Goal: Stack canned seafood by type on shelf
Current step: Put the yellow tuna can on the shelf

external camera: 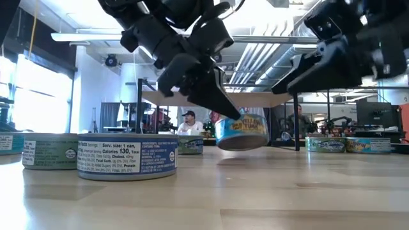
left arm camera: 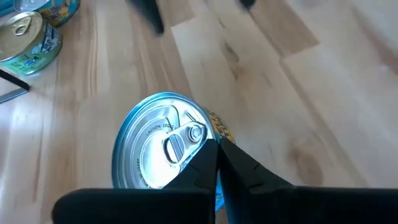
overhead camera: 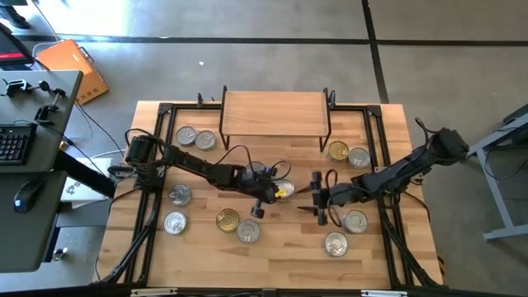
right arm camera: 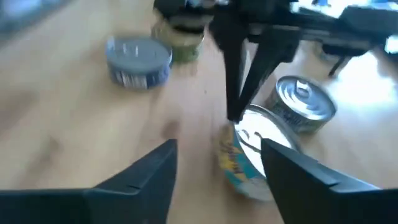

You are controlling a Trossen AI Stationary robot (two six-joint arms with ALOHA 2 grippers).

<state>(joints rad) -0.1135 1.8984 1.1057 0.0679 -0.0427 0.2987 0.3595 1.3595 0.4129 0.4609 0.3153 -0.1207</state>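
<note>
Left claw [overhead camera: 276,191] at mid-counter, fingers pressed together on the rim of a silver-lidded tin [overhead camera: 284,190] with a yellow-blue side label. In the low view the held tin [external camera: 241,133] hangs tilted, clear of the counter [external camera: 287,191], a shadow under it. Left wrist view: the two fingertips [left arm camera: 211,155] meet at the tin's edge [left arm camera: 163,140] by the pull tab, almost no gap between them.

Right claw [overhead camera: 318,198] just to the right of the held tin, fingers spread wide, holding nothing. Right wrist view: its own fingers [right arm camera: 281,162] stand apart on either side of the tin [right arm camera: 252,155], not touching it, with the left claw [right arm camera: 239,106] coming down onto the tin's rim.

Shelf [overhead camera: 274,114] at the counter's far edge, centred, its top bare. A silver-lidded tin between the shelf and the left claw, partly under the left arm.

Other tins: two silver at far left beside the shelf [overhead camera: 195,139]; one [overhead camera: 180,195] and another [overhead camera: 174,223] near the left edge; a gold one [overhead camera: 228,220] touching a silver one [overhead camera: 248,231] in front of the left claw. Right side: gold [overhead camera: 337,151] and silver [overhead camera: 358,157] by the shelf's right leg, two more silver [overhead camera: 355,220] [overhead camera: 336,244] toward the near edge. The near centre strip of the counter is free.
</note>
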